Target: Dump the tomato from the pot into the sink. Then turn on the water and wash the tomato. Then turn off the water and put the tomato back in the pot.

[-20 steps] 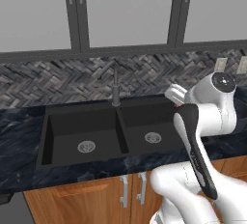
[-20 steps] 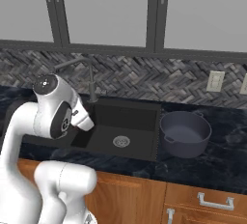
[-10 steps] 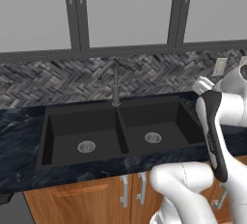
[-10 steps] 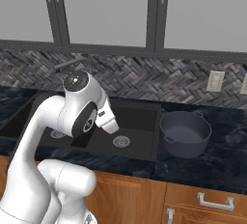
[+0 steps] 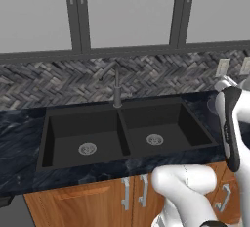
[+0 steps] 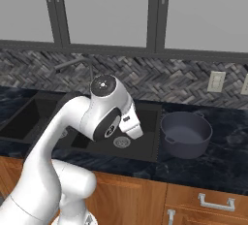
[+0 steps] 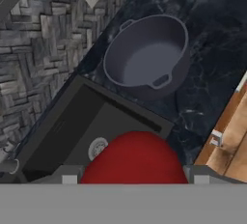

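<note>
The tomato point(image 7: 134, 158) sits between the 2 fingers point(image 7: 68, 174), which stand wide and clamped on it, above the sink point(image 7: 72, 131). The pot point(image 7: 147, 54) stands on the surface point(image 7: 212, 59) at 12 o'clock from the tomato.

arm swung right toward the pot point(image 6: 186, 134), carrying tomato point(image 7: 135, 159)
</note>
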Tool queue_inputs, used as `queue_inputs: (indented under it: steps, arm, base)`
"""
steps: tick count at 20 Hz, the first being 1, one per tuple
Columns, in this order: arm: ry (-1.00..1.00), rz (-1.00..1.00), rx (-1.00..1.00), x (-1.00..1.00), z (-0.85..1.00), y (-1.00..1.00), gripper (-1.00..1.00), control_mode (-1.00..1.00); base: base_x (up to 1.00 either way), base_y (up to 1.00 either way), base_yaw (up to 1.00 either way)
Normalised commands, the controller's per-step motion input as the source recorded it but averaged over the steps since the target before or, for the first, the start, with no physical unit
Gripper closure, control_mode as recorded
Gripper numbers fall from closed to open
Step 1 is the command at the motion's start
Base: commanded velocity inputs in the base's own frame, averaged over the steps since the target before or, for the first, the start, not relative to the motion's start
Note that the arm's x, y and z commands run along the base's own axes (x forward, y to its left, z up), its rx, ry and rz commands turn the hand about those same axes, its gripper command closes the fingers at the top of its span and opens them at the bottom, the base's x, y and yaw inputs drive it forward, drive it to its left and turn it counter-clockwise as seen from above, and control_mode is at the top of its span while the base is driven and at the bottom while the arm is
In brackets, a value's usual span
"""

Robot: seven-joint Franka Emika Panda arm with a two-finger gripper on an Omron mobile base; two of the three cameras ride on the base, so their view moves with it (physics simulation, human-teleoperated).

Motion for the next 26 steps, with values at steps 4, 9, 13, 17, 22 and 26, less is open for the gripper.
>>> queue_inputs:
  steps: [4,9,13,17,22,26]
  arm:
    - [0.00,0.00,0.00,0.14,0.00,-0.45,1.00,-1.00]
    - [0.00,0.00,0.00,0.24,0.00,-0.34,1.00,-1.00]
    - [0.05,0.00,0.00,0.22,-0.02,-0.31,1.00,-1.00]
    - [0.10,0.00,0.00,0.22,-0.09,-0.28,1.00,-1.00]
    - [0.10,0.00,0.00,0.22,-0.14,-0.20,1.00,-1.00]
    - [0.18,0.01,0.00,0.24,-0.34,-0.10,1.00,-1.00]
  base:
    - [0.00,0.00,0.00]
    - [0.00,0.00,0.00]
    - [0.00,0.00,0.00]
    - [0.00,0.00,0.00]
    - [0.00,0.00,0.00]
    - [0.00,0.00,0.00]
